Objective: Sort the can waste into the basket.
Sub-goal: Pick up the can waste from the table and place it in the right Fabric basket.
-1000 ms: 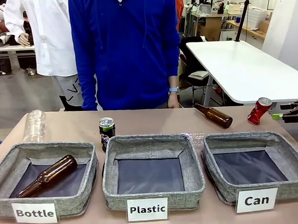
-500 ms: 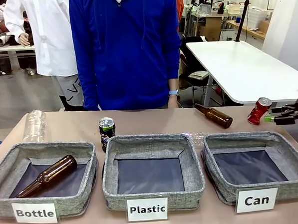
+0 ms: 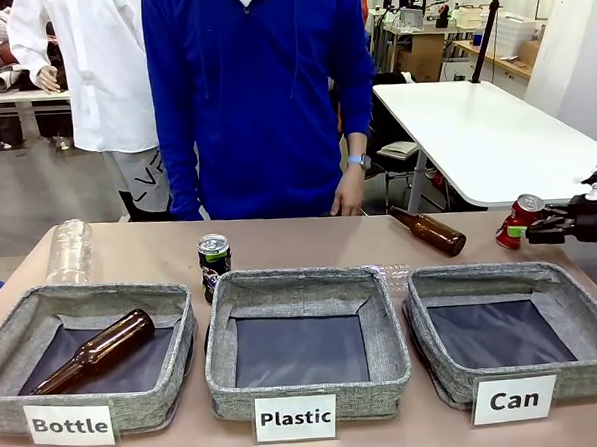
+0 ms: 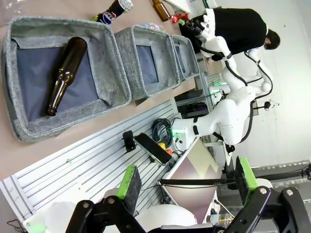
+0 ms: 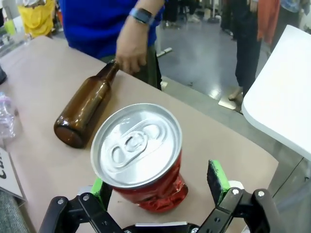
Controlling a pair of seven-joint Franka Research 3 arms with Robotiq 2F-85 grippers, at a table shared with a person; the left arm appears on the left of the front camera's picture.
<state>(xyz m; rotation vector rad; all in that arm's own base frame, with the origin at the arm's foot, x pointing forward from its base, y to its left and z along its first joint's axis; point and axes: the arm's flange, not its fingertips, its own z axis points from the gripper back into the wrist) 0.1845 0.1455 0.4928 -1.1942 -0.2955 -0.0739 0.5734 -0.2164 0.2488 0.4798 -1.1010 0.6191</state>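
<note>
Right gripper [image 3: 531, 233] comes in low from the table's [image 3: 289, 239] right edge, at the far right corner. Claw is wide. In the right wrist view the gripper [image 5: 156, 183] has a green pad on either side of the crushed red can [image 5: 138, 150]. One pad stands clear of the can. The other is half hidden behind it, so contact there is unclear. Nothing is clamped.

The red can [image 3: 520, 219] sits tilted on the table near the right edge, beyond the far rim of the Can basket [image 3: 457, 373], silver top toward the wrist camera.

A brown bottle [image 3: 431, 231] lies on its side just beside the red can, toward the middle of the far edge. A person's hand [image 5: 130, 51] hangs at the far edge, clear of its neck.

The dark can [image 3: 213, 262] stands upright just behind the far left corner of the Plastic basket [image 3: 302, 280]. It is well apart from the Can basket, which shows only its dark lining.

The Bottle basket [image 3: 82, 295] at the near left holds a second brown bottle [image 3: 95, 349] lying at a slant. A clear plastic bottle [image 3: 70, 250] lies behind it by the left edge.

Left gripper [image 4: 187, 177] hangs off the table's near left side, claw wide with nothing between the pads.
</note>
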